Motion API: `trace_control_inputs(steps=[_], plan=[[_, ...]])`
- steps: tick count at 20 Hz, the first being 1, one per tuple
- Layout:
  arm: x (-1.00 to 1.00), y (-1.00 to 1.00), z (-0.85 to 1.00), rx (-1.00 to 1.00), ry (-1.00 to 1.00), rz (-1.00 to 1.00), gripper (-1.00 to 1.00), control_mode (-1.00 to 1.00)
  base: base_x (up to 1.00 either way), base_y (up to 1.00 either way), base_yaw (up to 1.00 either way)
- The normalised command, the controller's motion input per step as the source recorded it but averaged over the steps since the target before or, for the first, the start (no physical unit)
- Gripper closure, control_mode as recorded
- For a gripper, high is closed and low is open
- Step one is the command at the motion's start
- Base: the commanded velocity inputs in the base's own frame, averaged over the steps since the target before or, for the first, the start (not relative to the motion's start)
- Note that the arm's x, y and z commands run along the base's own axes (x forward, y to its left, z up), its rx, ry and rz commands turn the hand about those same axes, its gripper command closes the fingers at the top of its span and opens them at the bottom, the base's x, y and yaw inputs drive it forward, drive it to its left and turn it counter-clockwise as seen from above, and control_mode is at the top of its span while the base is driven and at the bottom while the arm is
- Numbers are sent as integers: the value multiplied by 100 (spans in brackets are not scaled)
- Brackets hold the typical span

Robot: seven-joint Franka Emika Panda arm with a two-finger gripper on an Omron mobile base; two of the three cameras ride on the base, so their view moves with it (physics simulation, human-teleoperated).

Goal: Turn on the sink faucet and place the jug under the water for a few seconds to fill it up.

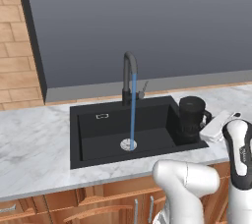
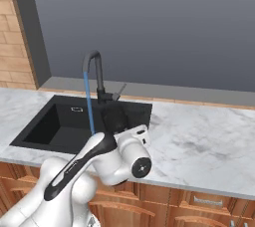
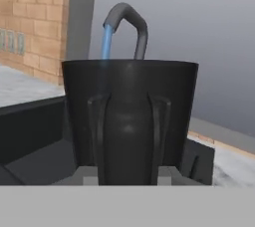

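Jug (image 1: 191, 119) stands upright at the right end of the sink (image 1: 93, 142), its long axis vertical and its handle pointing back at the gripper (image 3: 127, 173), which is closed on that handle. Farther along the basin, left of the jug, water (image 1: 133, 110) falls from the faucet (image 1: 129, 78) onto the drain, so the jug likely must travel leftward.

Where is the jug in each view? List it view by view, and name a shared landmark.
Left base view: jug at the sink's right end, right of centre.
Right base view: jug just left of centre, behind the arm.
Hand view: jug at centre, close up.
Shared landmark: the faucet.
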Motion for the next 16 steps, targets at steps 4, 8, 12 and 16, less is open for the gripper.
trace_control_inputs(steps=[4,8,12,16], plan=[[30,74,-4,0,7,23,100,-100,0,0,0],[48,63,-8,0,11,19,100,-100,0,0,0],[41,51,-7,0,9,18,100,-100,0,0,0],[15,19,-7,0,2,12,100,-100,0,0,0]])
